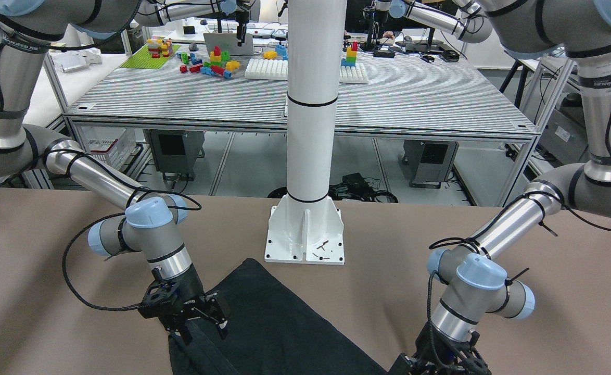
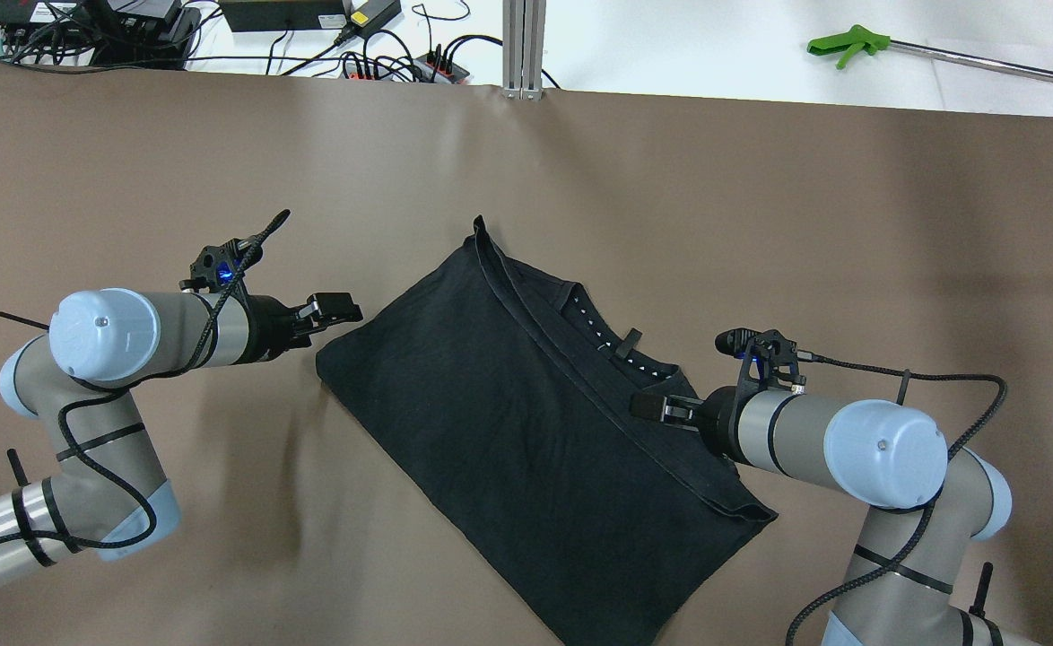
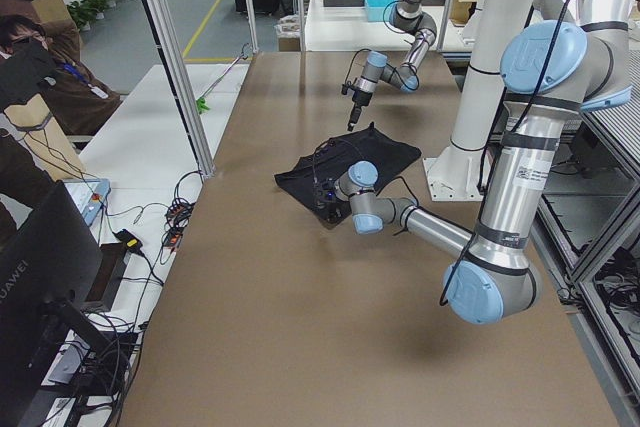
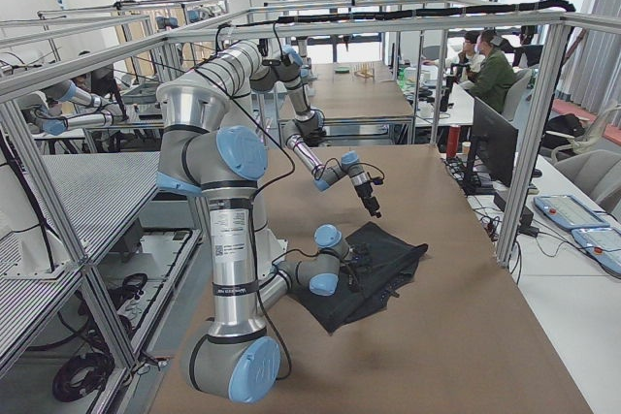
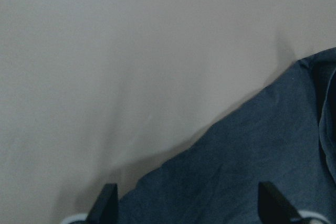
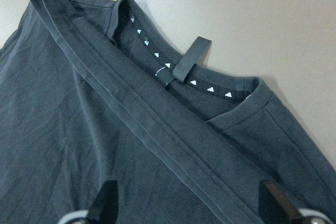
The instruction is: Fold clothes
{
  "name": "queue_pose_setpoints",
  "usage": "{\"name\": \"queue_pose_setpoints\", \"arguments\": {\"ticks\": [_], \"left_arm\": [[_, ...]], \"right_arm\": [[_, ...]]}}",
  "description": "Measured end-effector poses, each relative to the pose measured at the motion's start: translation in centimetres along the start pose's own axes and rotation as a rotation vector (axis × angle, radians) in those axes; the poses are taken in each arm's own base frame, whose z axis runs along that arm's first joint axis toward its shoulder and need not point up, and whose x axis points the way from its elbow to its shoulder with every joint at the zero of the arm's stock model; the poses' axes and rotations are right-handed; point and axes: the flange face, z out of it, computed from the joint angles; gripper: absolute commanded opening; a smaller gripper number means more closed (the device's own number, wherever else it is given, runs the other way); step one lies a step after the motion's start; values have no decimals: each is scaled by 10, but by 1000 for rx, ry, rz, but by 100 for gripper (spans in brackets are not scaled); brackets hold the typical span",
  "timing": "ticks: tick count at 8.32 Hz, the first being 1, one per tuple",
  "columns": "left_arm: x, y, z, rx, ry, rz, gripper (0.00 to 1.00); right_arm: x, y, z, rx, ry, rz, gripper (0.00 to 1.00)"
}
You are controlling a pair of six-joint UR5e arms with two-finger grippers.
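The left gripper [image 2: 340, 309] gapes empty at a corner of the black T-shirt [image 2: 526, 422]; the right gripper [image 2: 650, 408] likewise, near its collar [image 6: 210, 90].

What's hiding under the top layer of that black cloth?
Past its hemmed edge, a neckline with white triangles and a small loop peeks out. The rest of the lower layer is covered by the black cloth, so unseen.

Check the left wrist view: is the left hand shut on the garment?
No, the left hand is open, spread wide over the clothes.
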Motion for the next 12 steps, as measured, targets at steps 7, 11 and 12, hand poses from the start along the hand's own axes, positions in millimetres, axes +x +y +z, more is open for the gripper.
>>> {"name": "queue_pose_setpoints", "arguments": {"ticks": [7,11,12], "left_arm": [[-28,27,10,-13,-46,34,92],[-26,41,15,-23,-45,46,31],[-24,44,16,-27,-43,48,16]], "right_arm": [[2,-5,-3,12,-8,10,94],[4,-5,-3,16,-7,35,94],[4,-6,-3,18,-6,35,94]]}}
